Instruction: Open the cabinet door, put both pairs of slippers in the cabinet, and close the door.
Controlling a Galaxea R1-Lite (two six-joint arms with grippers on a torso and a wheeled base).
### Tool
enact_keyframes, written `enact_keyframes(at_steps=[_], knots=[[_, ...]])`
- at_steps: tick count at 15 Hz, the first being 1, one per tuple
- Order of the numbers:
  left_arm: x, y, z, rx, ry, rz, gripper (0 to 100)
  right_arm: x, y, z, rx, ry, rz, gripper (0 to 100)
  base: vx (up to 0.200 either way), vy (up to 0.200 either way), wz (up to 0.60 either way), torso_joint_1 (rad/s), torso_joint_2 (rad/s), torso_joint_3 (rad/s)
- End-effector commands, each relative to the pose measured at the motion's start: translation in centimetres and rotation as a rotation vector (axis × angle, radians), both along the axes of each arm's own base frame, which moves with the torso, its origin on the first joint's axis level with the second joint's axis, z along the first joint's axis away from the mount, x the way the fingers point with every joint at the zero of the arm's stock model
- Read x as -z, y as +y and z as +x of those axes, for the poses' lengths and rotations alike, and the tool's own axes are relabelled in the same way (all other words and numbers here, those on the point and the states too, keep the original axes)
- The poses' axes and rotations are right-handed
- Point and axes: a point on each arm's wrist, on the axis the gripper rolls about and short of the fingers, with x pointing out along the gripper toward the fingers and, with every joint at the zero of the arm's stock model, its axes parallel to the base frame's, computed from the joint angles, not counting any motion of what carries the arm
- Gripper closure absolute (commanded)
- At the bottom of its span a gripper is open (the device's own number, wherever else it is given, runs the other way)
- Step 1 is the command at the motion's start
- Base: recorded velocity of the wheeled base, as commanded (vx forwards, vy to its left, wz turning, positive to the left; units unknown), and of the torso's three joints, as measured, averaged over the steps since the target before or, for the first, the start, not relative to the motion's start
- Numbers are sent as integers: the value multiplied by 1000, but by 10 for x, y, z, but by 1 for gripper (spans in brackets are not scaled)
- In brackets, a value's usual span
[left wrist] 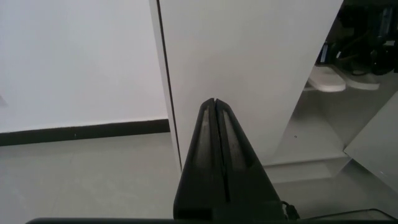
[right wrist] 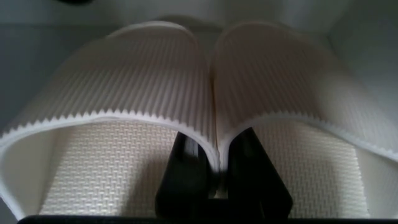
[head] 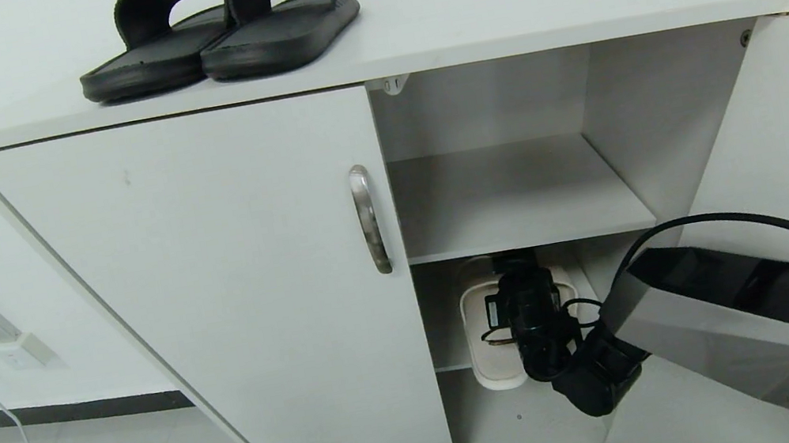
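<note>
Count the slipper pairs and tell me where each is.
2. The black pair sits atop the cabinet; the white pair is inside on a lower shelf, in the right gripper.

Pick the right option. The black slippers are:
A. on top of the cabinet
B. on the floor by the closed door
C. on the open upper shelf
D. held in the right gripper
A: the black slippers sit side by side on the cabinet top, above the closed left door; the pair inside, on a lower shelf, is the white slippers.
</note>
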Motion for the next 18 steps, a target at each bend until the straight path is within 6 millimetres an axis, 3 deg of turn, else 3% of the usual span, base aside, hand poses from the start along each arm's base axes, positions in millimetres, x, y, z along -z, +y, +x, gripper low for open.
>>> enact_keyframes(at_steps=[1, 5, 11, 12, 16, 18], knots=[[0, 0, 0, 0, -1, 0, 100, 4, -2, 8, -1, -4, 2, 100, 0, 0, 0, 0, 0, 0], [0, 0, 0, 0, 0, 0, 100, 4, -5, 21, 6, -25, -8, 100, 0, 0, 0, 0, 0, 0], [0, 0, 0, 2, -1, 0, 100, 15, -5, 21, 3, -4, -32, 100, 0, 0, 0, 0, 0, 0], [0, 0, 0, 2, -1, 0, 100, 15, -5, 21, 3, -4, -32, 0, 0, 0, 0, 0, 0, 0], [0, 0, 0, 2, 0, 0, 100, 16, -7, 15, -1, 14, -44, 0, 0, 0, 0, 0, 0, 0], [0, 0, 0, 2, 2, 0, 100, 7, -10, 4, -8, 13, -41, 0, 0, 0, 0, 0, 0, 0]])
